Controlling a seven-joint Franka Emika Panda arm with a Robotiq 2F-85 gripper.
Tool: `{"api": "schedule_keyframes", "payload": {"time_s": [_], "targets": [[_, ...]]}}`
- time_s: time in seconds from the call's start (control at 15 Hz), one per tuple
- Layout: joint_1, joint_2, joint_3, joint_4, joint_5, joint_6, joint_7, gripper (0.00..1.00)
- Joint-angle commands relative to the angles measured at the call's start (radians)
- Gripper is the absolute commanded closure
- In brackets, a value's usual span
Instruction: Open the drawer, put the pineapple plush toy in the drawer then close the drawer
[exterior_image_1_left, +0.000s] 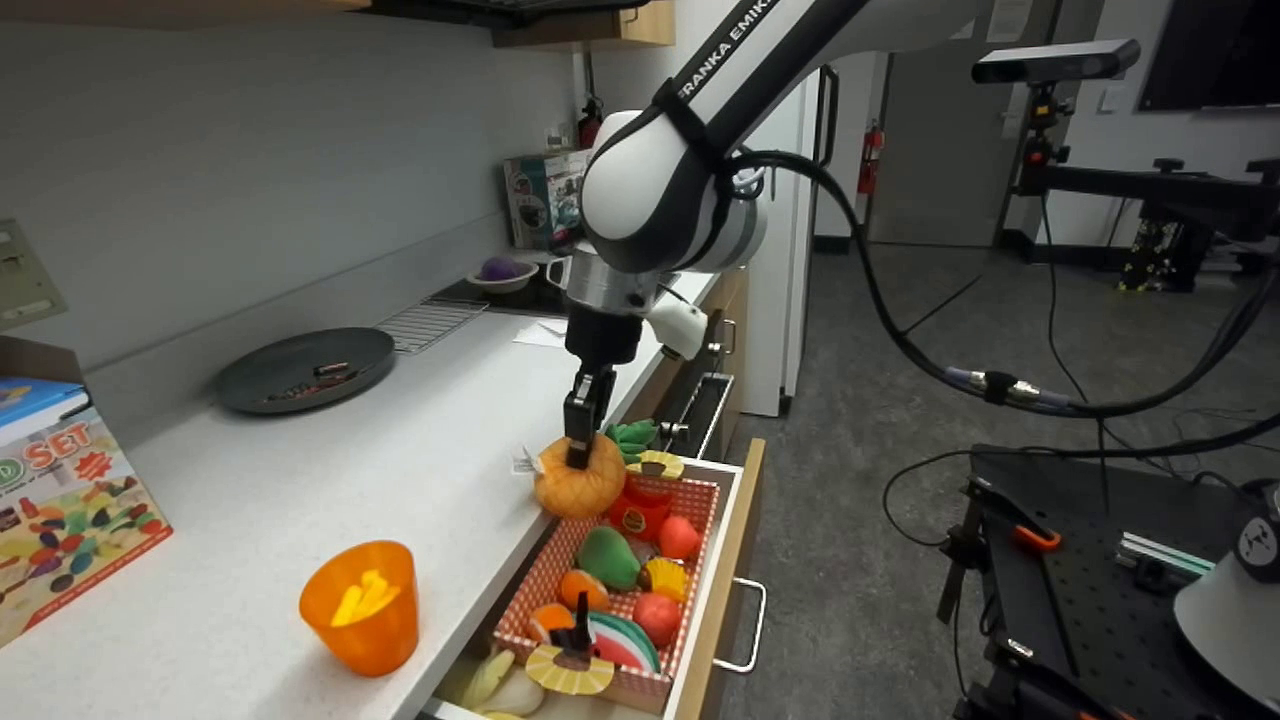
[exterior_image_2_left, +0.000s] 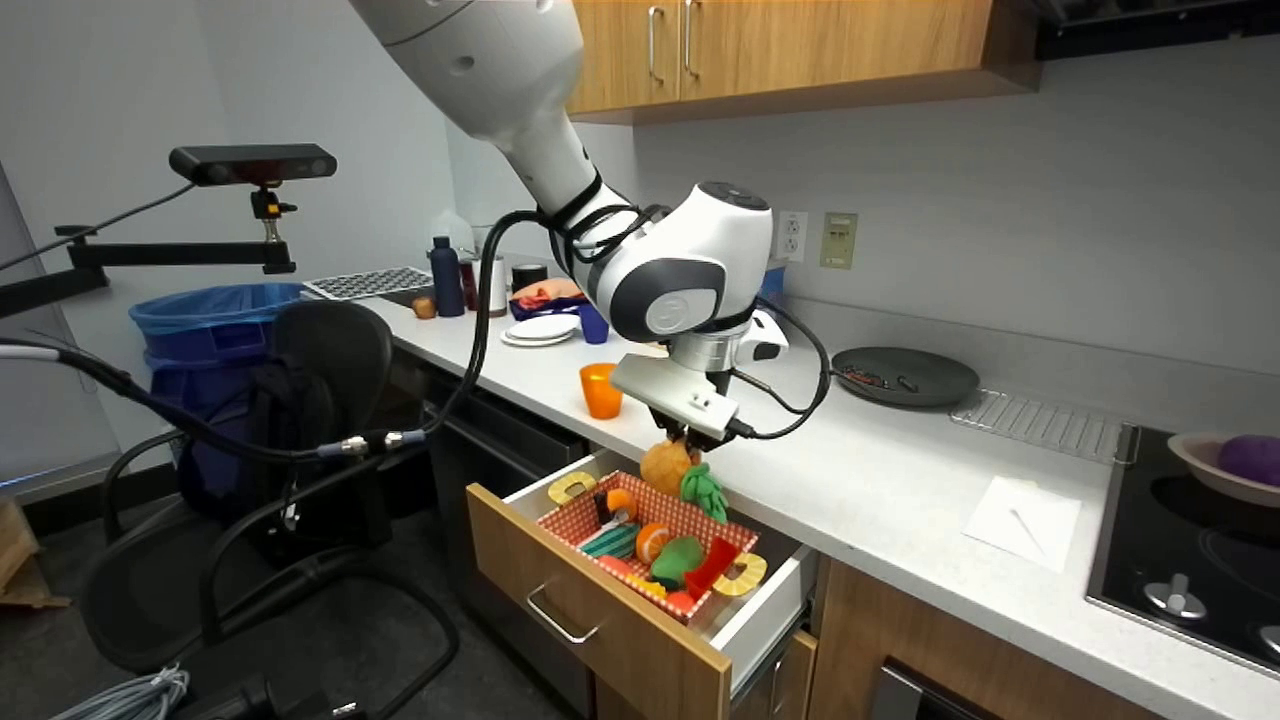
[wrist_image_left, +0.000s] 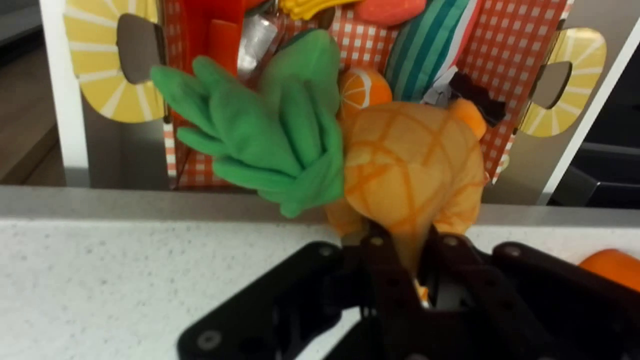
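Pineapple plush toy (wrist_image_left: 400, 165) grasped by the end effector (wrist_image_left: 409, 240), where the open drawer (exterior_image_2_left: 640, 650) meets the desk (wrist_image_left: 125, 290).
The fingers (wrist_image_left: 382, 275) pinch a fold of its orange body, which bulges below and around them; in the wrist view its green leafy tuft (wrist_image_left: 280, 145) spreads to the left, partly across the checked box (wrist_image_left: 505, 60) inside the drawer. Whether the toy touches the box cannot be told.

Near the front edge of the white speckled bench (exterior_image_1_left: 450, 460) I make out an orange translucent cup (exterior_image_1_left: 362, 622); by the back edge, a dark grey pan (exterior_image_1_left: 285, 360) beside a wire cooling rack (exterior_image_2_left: 1040, 424); between, a white sheet (exterior_image_2_left: 1000, 520).
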Motion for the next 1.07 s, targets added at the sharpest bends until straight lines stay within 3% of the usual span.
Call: {"api": "schedule_keyframes", "payload": {"time_s": [0.0, 0.27, 0.53, 1.0], "targets": [[-0.01, -0.006, 0.021, -0.055, 0.053, -0.044, -0.063, 0.96], [0.002, 0.038, 0.057, -0.077, 0.112, -0.016, -0.082, 0.96], [0.011, 0.105, 0.091, -0.055, 0.169, 0.082, -0.063, 0.96], [0.023, 0.182, 0.107, -0.063, 0.099, 0.27, 0.008, 0.96]]}}
